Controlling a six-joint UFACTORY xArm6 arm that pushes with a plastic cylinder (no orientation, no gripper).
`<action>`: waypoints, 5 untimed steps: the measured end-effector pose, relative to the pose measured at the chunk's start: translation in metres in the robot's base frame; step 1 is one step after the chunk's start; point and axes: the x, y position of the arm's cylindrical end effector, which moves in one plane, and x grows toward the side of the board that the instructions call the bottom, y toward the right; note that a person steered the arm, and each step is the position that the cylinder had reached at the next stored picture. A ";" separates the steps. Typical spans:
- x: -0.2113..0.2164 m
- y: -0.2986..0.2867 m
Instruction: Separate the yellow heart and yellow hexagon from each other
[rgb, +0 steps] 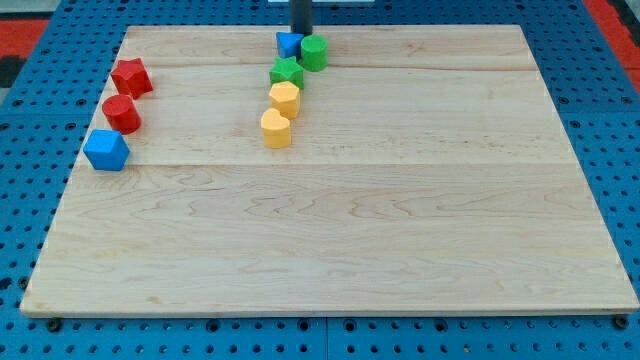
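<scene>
A yellow hexagon (285, 98) and a yellow heart (276, 129) sit touching each other near the top middle of the wooden board (330, 250), the heart just below the hexagon. My tip (301, 33) is at the view's top, above them, right by a blue block (289, 44) and a green round block (314, 53). A green star (286, 72) lies between the tip and the yellow hexagon and touches the hexagon's top.
At the left edge lie a red star (131, 76), a red round block (121, 114) and a blue block (106, 150) in a slanting line. A blue pegboard (30, 130) surrounds the board.
</scene>
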 end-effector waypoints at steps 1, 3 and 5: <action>0.022 -0.095; 0.144 -0.018; 0.221 -0.038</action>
